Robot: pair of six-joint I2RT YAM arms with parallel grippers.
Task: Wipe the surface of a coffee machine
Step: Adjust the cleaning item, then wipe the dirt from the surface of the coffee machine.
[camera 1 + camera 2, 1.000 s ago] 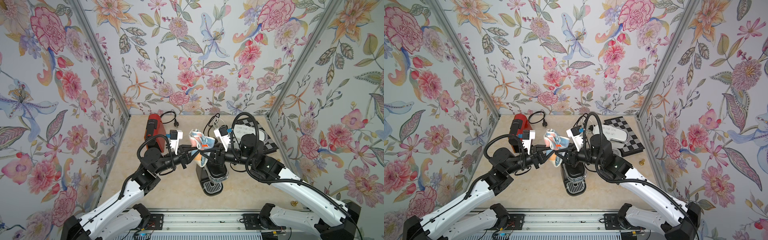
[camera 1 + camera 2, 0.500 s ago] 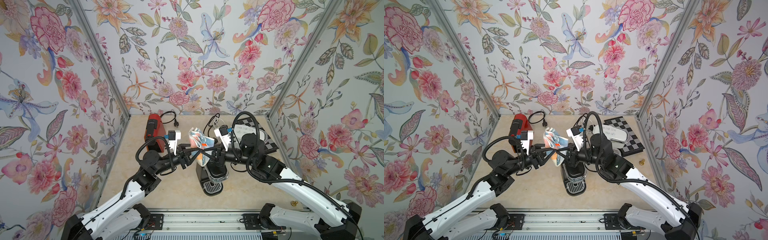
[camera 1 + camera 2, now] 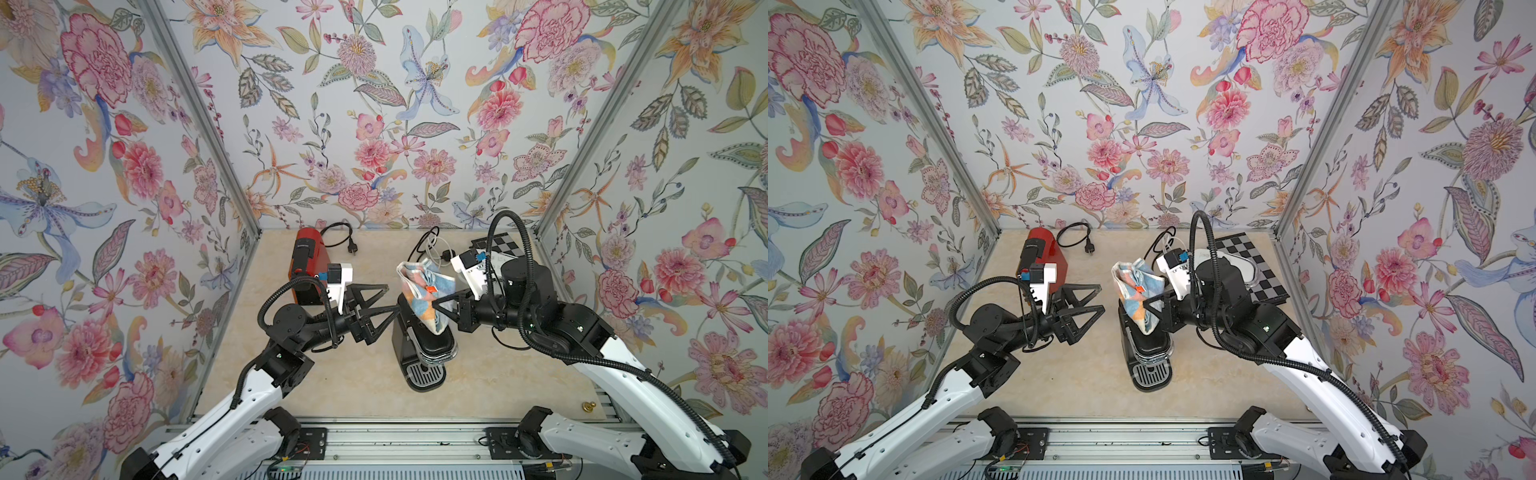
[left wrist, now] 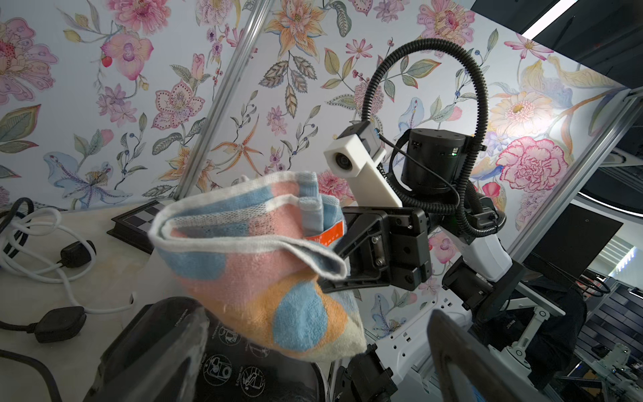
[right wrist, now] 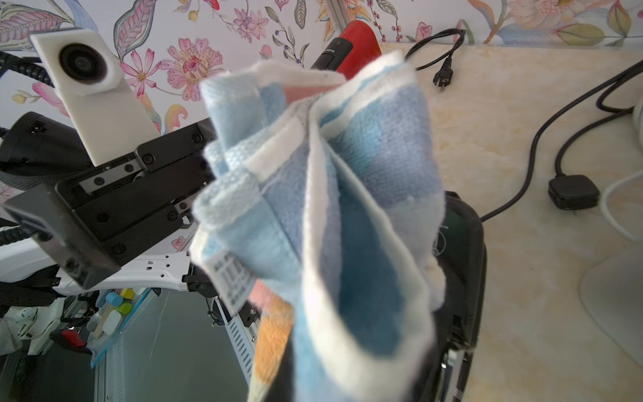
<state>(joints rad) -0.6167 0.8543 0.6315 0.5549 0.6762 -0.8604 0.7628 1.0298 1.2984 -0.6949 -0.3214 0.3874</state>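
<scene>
Two tools (image 3: 392, 298) (image 3: 434, 305), one cloth (image 3: 419, 286), two machines (image 3: 432, 345) (image 3: 305, 253)

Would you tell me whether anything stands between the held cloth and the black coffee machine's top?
Nothing visible does. The cloth hangs from the right gripper with its lower end at the black coffee machine's top; the left gripper stands open aside.

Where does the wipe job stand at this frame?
Done: the cloth is lifted, pinched in the shut right gripper; the left gripper stands open, clear of it. In hand: the cloth hangs just over the top of the black coffee machine; contact can't be confirmed. Left: the wiping strokes across the machine's surfaces.
</scene>
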